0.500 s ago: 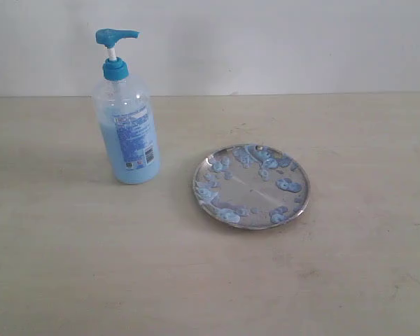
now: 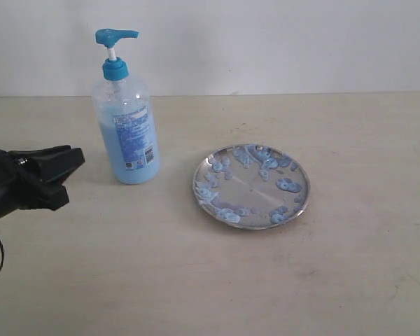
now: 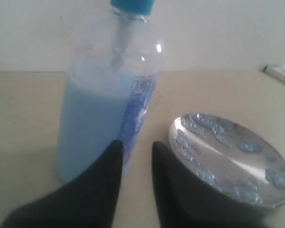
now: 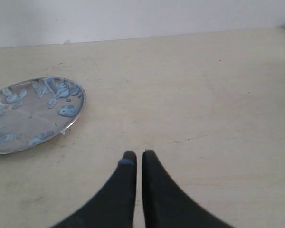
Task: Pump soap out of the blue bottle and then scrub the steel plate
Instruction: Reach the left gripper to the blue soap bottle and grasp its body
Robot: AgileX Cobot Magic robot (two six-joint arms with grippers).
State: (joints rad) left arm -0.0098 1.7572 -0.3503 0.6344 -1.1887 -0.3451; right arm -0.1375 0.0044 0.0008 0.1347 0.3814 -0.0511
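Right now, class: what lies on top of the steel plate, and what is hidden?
Pale blue soap blobs dot the steel plate, mostly near its rim; the middle shows bare metal. Nothing else rests on it. The table under the plate is covered.

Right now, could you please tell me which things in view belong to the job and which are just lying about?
Job: blue bottle; steel plate; soap blobs on it.
Lying about: a white strip, too blurred to name.
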